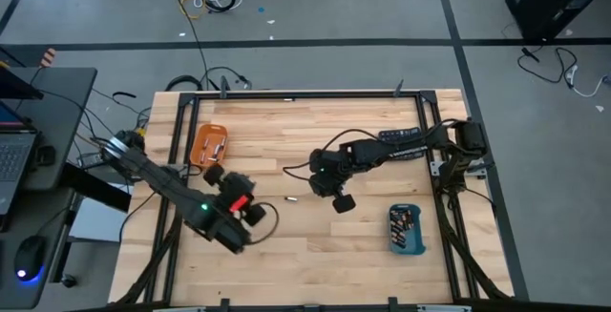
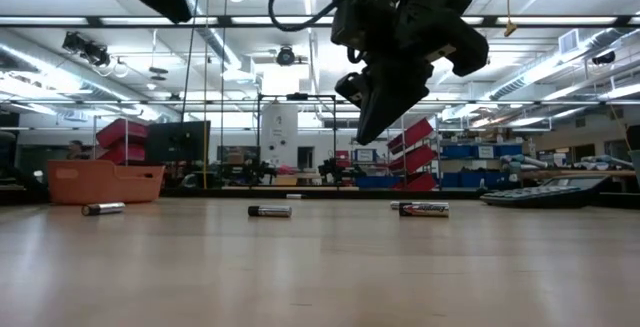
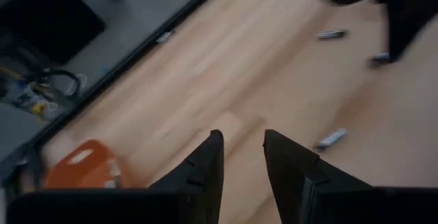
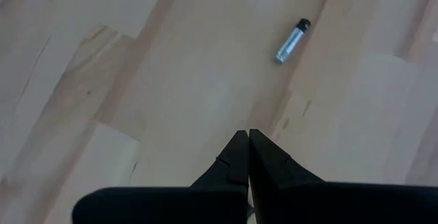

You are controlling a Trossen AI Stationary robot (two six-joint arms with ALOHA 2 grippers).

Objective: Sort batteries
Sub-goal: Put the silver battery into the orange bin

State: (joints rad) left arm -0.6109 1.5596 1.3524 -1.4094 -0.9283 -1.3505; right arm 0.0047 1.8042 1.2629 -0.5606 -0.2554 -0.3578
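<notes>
wooden worktop, loose batteries mid-board, others in orange tray & blue tray, prob. sorted by type. left hand spread, empty. right hand pressed together above worktop.

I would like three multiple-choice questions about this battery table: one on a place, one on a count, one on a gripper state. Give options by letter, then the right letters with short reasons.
1. Where on the table is the orange tray in the high view?
A. far left part
B. near right corner
C. centre

2. How many loose batteries lie on the wood in the low view?
A. one
B. three
C. six

3. How do the right gripper's fingers stand?
A. wide open
B. shut on a battery
C. shut with nothing between them

Answers:
1 A: it lies by the left arm, while the blue tray is at the right.
2 B: three cells show.
3 C: the tips meet, and the battery lies apart on the wood.
</notes>
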